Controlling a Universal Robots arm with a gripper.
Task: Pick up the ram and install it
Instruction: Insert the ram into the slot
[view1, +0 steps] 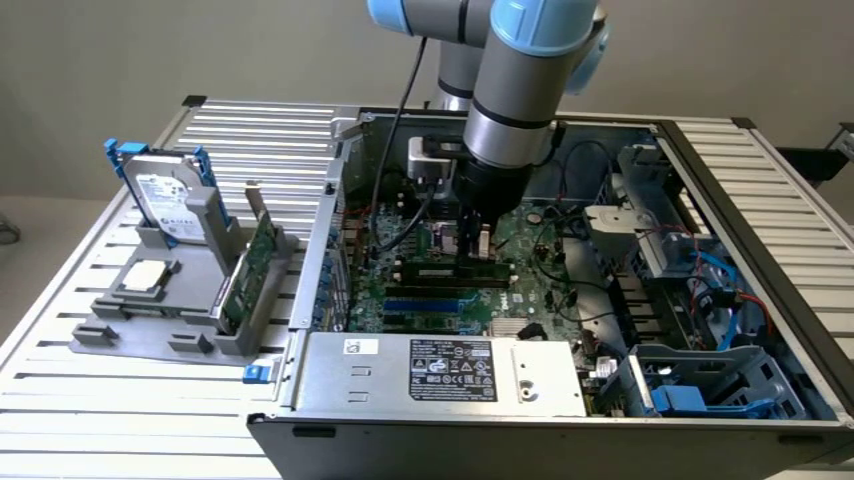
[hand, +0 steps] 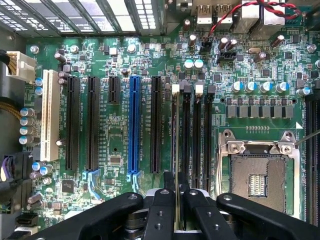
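Observation:
The ram (hand: 175, 150) is a thin dark stick seen edge-on, lined up along the memory slot (hand: 174, 107) that has a white latch, nearest the long black expansion slots. My gripper (hand: 176, 184) is shut on its middle, one finger (hand: 162, 207) on each side. In the exterior view the gripper (view1: 481, 238) reaches down into the open computer case, and the ram (view1: 451, 268) lies as a dark bar just above the motherboard (view1: 534, 300). Whether the stick sits fully in the slot I cannot tell.
Three more memory slots (hand: 198, 135) lie beside it, then the CPU socket (hand: 257, 175). A blue slot (hand: 134, 125) and black slots lie on the other side. Outside the case, a grey holder carries a hard drive (view1: 167, 200) and a green card (view1: 256, 265). The power supply (view1: 447, 370) sits in front.

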